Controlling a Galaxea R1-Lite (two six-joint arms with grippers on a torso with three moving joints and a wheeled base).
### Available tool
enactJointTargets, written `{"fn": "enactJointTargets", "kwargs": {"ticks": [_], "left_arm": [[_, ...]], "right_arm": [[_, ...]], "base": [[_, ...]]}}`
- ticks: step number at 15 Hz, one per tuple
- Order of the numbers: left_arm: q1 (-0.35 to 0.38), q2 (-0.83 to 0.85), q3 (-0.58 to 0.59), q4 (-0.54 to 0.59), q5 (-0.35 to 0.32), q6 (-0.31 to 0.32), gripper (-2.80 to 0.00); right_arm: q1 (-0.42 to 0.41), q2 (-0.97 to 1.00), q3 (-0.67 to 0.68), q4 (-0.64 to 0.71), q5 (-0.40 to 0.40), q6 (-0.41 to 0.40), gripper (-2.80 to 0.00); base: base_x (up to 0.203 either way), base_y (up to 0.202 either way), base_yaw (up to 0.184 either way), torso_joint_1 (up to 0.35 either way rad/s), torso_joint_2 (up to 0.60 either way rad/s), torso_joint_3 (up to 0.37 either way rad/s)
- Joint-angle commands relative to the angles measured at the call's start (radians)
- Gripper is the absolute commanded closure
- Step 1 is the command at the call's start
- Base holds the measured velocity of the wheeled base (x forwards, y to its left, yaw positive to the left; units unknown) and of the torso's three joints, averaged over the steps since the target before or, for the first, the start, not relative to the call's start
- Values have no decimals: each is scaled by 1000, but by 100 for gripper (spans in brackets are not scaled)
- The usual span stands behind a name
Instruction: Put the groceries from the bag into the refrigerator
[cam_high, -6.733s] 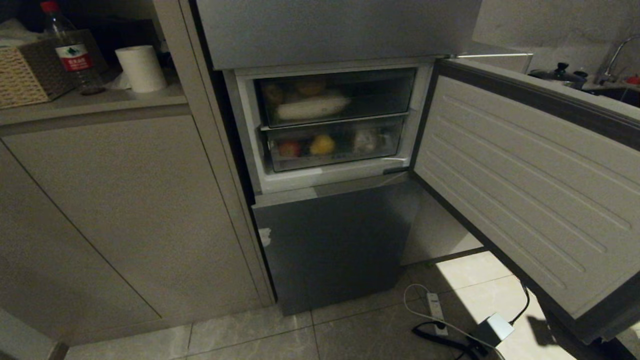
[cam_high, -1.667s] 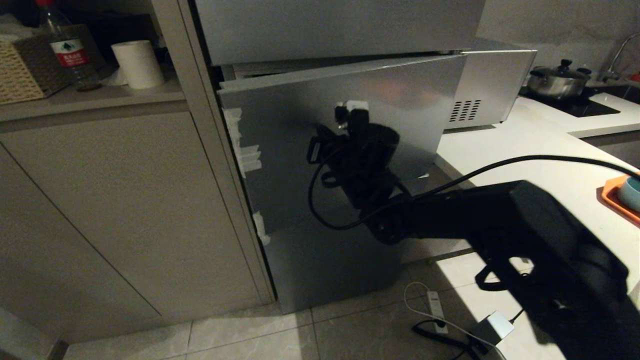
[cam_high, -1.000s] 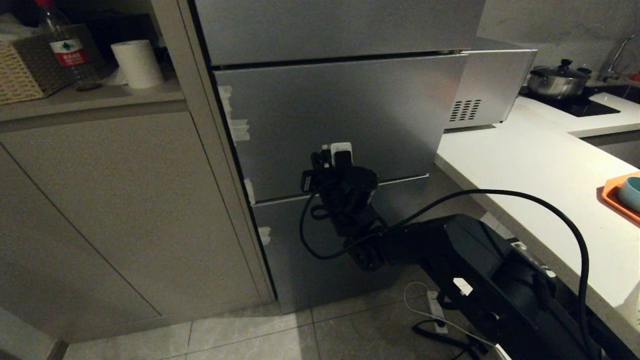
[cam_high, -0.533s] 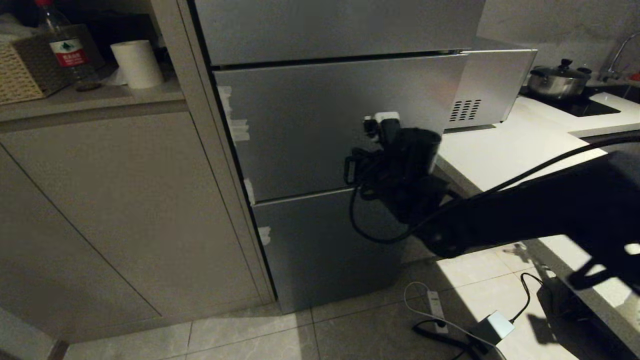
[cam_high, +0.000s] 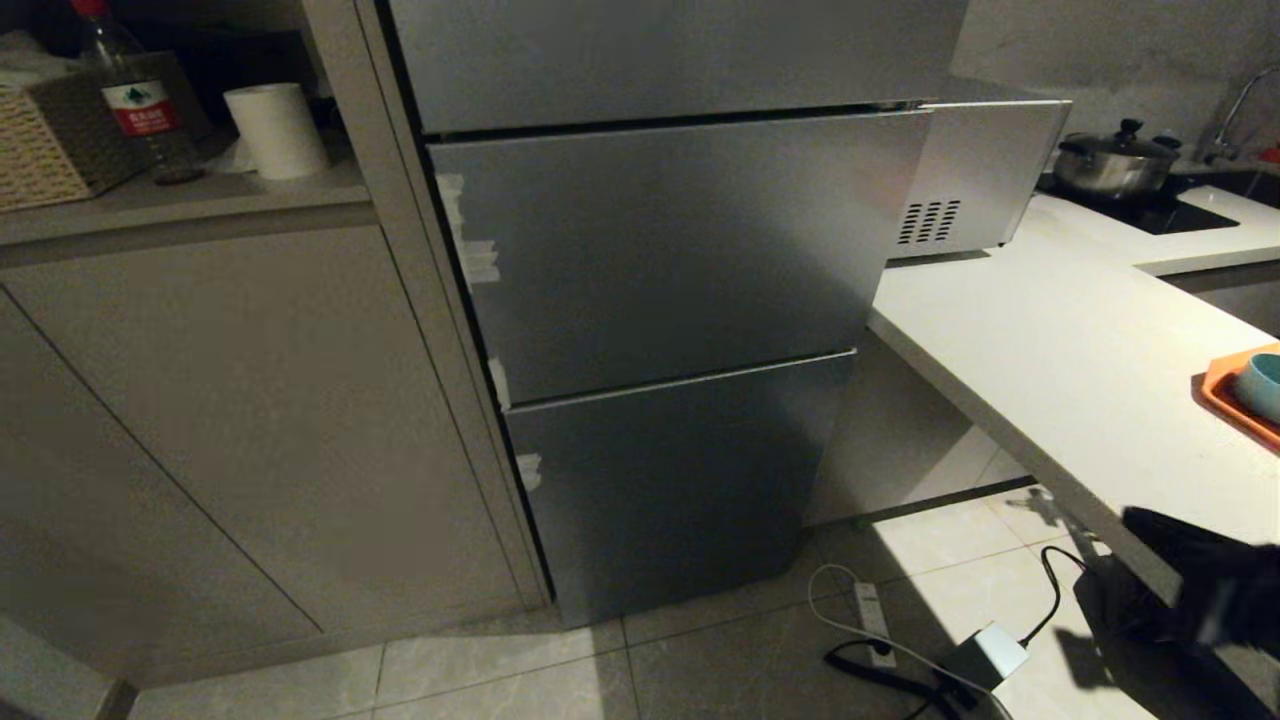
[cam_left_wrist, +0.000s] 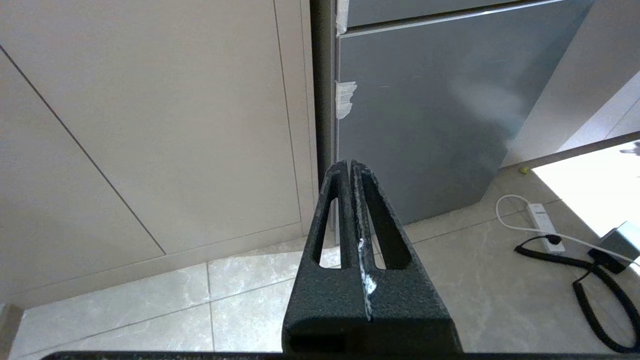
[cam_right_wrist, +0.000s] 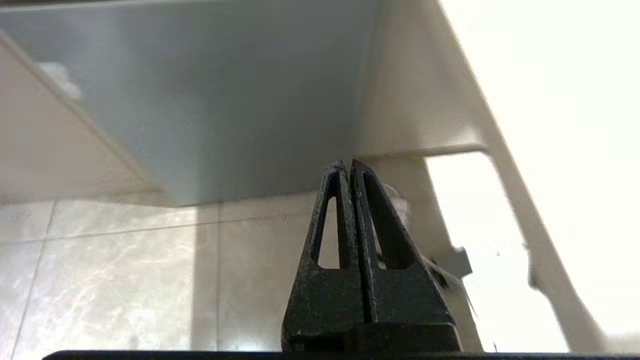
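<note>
Right claw (cam_right_wrist: 350, 167): fingers pressed together, nothing between them; it hangs by the desk's edge, above the floor, and only a dark part of its arm shows at the lower right edge of the head view.
Left claw (cam_left_wrist: 350, 167): closed tight and empty too, parked low, pointing at the seam between the cupboard front and the refrigerator's bottom door.
Refrigerator (cam_high: 660, 250): brushed grey steel, all the stacked doors in view shut flush; pale tape scraps (cam_high: 470, 255) on the left edge.
Groceries and bag: neither shows in any view, so I cannot tell where they are now.
Desk (cam_high: 1060, 340): white top running off to the right of the refrigerator, with the corner of an orange tray (cam_high: 1225, 395) and a blue cup at the frame edge.
Beyond: silver box with vent slots (cam_high: 975, 180) just behind the refrigerator's right side, a pot further back; water bottle (cam_high: 135, 100) and paper roll on the shelf to the left; power strip and cables on the floor tiles.
Step in hand: judged from the shut doors and empty claws, the closing-up end of the job.
Next move: probably only stowing the right arm clear of the desk edge, unless food remains out of sight.
</note>
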Motion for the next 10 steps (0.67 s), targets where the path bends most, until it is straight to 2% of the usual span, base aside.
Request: {"fn": "enactJointTargets", "kwargs": {"ticks": [1,4,6,8,10], "left_arm": [[0,2,0,0,0,-6,0],[0,2,0,-2,0,-10,0],[0,2,0,-2,0,-10,0],[0,2,0,-2,0,-10,0],[0,2,0,-2,0,-10,0]], "right_arm": [[-100,-399,107,96,41,-4,0],[-192,-708,182,391,78,-46,0],[-229,-752,225,565,96,-72,0],[-164,-775,234,587,103,-79,0],[-156,-908,234,590,124,-109,0]], "base": [[0,0,0,0,0,0],[0,0,0,0,0,0],[0,0,0,0,0,0],[0,0,0,0,0,0],[0,0,0,0,0,0]]}}
